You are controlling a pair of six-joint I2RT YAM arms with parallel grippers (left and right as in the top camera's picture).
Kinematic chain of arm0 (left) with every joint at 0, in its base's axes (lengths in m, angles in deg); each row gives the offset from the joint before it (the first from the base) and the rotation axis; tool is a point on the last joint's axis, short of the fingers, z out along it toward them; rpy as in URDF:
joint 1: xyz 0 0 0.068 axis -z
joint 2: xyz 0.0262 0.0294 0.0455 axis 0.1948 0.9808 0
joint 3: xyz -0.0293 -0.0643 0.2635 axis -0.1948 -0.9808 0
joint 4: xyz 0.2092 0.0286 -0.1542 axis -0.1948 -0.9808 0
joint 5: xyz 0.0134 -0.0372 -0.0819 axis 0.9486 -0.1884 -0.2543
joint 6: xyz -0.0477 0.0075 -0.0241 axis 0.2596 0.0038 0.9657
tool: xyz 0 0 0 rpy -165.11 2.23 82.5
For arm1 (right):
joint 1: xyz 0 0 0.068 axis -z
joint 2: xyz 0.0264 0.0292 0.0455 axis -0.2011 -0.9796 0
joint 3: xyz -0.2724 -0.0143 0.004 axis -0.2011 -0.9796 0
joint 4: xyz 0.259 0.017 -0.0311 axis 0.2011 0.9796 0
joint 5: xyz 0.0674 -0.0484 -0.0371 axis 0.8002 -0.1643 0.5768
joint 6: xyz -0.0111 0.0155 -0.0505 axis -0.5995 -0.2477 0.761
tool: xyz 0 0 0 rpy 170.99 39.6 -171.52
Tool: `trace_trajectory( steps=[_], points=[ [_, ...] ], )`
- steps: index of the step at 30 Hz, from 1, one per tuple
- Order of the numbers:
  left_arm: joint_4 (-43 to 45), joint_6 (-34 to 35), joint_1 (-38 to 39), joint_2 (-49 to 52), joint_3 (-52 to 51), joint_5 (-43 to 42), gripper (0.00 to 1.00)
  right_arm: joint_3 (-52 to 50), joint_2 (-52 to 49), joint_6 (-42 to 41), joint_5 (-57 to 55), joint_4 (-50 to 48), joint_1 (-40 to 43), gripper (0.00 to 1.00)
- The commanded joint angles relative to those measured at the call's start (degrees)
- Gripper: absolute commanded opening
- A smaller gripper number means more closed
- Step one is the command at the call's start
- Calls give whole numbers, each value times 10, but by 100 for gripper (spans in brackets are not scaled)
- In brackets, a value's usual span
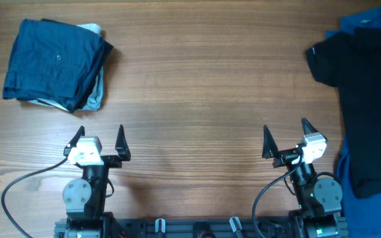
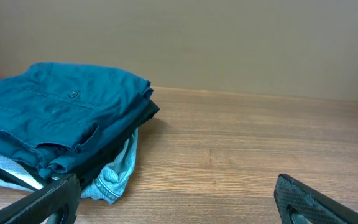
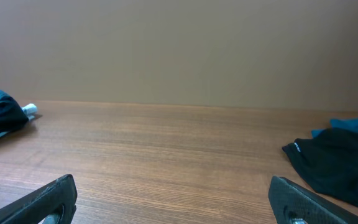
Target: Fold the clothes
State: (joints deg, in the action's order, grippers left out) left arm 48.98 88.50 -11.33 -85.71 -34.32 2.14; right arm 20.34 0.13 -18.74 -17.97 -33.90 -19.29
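Observation:
A folded stack of clothes point(image 1: 55, 64) lies at the table's far left, a dark navy piece on top with black and pale blue fabric under it; the left wrist view shows the stack point(image 2: 61, 118) ahead to the left. A loose black garment point(image 1: 369, 99) spreads along the right edge over bright blue fabric point(image 1: 369, 20); the black garment point(image 3: 340, 162) sits ahead right of the right fingers. My left gripper point(image 1: 99, 137) stands open near the front edge, nothing between its fingers. My right gripper point(image 1: 286, 135) is open too, empty, just left of the black garment.
The wooden table point(image 1: 197, 86) runs bare between the two piles. Black cables point(image 1: 18, 192) trail from the arm bases at the front edge. A plain beige wall point(image 3: 179, 50) stands behind the table.

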Motion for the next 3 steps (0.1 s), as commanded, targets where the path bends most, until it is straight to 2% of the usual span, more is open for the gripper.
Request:
trace_trajectory(
  steps=[1, 3],
  points=[
    [0, -11, 2, -5, -4, -9, 100, -1, 5, 6, -6, -2, 3, 100],
    [0, -11, 2, -4, -4, -9, 100, -1, 5, 6, -6, -2, 3, 100]
  ],
)
